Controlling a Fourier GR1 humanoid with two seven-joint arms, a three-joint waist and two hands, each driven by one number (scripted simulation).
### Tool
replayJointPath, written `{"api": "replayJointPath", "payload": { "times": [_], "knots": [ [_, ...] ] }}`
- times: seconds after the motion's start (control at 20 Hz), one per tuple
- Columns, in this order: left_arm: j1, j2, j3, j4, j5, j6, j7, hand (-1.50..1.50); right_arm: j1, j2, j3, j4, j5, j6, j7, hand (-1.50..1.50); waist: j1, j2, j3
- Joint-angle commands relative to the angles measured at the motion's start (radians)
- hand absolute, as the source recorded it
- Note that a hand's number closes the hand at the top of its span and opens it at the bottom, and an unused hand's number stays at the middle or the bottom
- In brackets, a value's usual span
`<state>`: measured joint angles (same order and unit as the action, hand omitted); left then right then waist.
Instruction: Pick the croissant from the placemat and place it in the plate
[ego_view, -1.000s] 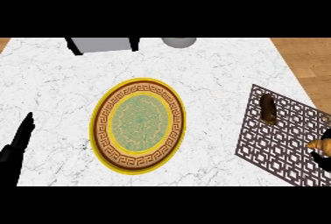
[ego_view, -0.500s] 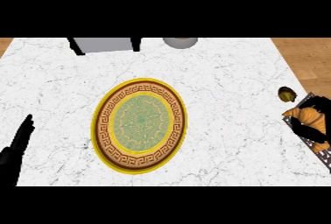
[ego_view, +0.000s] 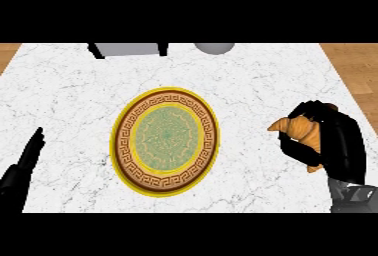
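right hand (ego_view: 343, 146): curled round croissant (ego_view: 299, 130), right of plate (ego_view: 124, 150), so it can carry it over
left hand (ego_view: 18, 171): fingers straight, idle near left (not needed rn)

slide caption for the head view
Black right hand holds a golden-brown croissant right of the yellow-rimmed patterned plate.

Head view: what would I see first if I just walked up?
The big round plate, with a yellow rim and green middle, sits at the centre of the white counter. To its right, the black right hand is curled round a golden croissant, beside the plate and not over it. The left hand rests open at the lower left edge.
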<state>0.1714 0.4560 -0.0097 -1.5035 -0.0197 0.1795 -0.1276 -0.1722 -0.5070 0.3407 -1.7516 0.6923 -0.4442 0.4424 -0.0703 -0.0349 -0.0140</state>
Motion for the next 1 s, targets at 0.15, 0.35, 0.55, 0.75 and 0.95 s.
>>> {"api": "replayJointPath", "payload": {
  "times": [0.15, 0.35, 0.55, 0.75, 0.95],
  "knots": [
    [-0.049, -0.001, -0.020, -0.002, -0.008, -0.023, 0.009, 0.00, -0.180, 0.184, 0.165, -0.216, 0.271, 0.203, 0.462, 1.50, 0.057, 0.019, 0.005],
    [-0.116, -0.030, -0.051, 0.029, -0.038, -0.014, 0.020, 0.00, -0.336, 0.397, 0.276, -0.084, 0.426, 0.316, 0.666, 1.50, 0.079, 0.033, 0.009],
    [-0.097, -0.027, -0.039, 0.040, -0.033, -0.036, -0.029, 0.00, -0.455, 0.500, 0.298, 0.044, 0.403, 0.382, 0.804, 1.50, 0.091, 0.035, 0.012],
    [-0.103, -0.071, -0.064, 0.058, -0.064, -0.005, -0.036, 0.00, -0.572, 0.504, 0.277, 0.245, 0.297, 0.308, 0.807, 1.50, 0.105, 0.041, 0.012],
    [-0.171, -0.025, -0.006, 0.076, -0.029, -0.053, 0.009, 0.00, -0.615, 0.506, 0.314, 0.370, 0.221, 0.184, 0.799, 1.50, 0.099, 0.040, 0.013]
  ]
}}
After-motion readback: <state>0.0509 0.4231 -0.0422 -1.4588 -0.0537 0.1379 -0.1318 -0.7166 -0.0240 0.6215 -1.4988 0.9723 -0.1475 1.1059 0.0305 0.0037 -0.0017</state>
